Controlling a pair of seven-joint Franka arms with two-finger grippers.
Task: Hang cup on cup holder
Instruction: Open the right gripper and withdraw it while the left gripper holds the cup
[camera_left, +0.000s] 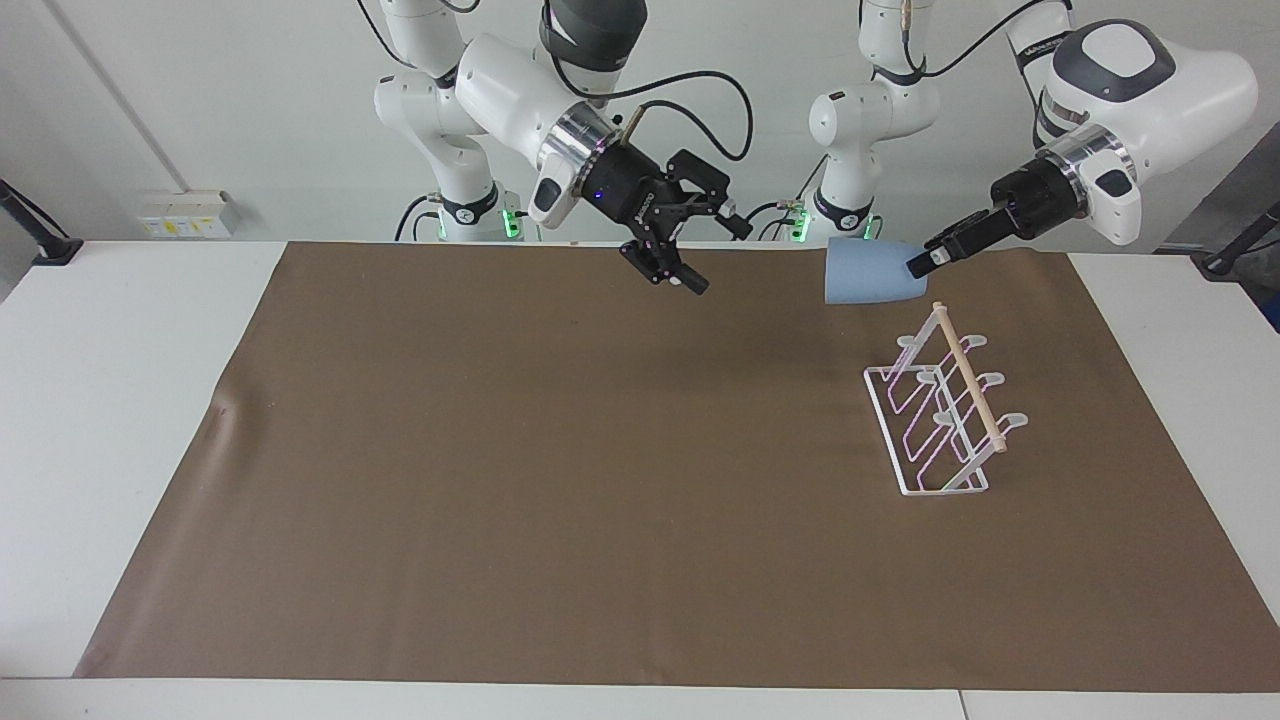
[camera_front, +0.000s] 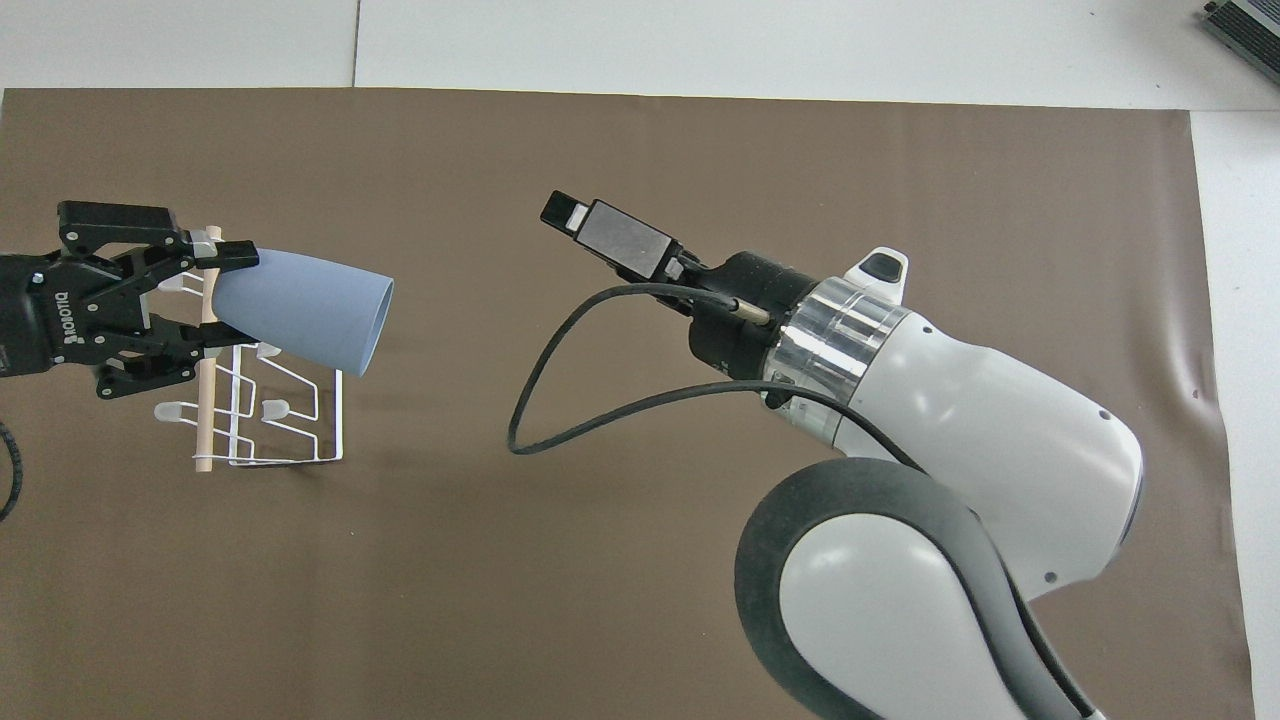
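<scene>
The light blue cup lies on its side in the air, its mouth toward the right arm's end. My left gripper is shut on its narrow base and holds it over the mat, high above the cup holder. The overhead view shows the cup and the left gripper over the cup holder. The cup holder, a white wire rack with a wooden dowel, stands on the mat toward the left arm's end. My right gripper is open and empty over the mat's middle, also in the overhead view.
A brown mat covers most of the white table. The right arm's black cable hangs in a loop under its wrist.
</scene>
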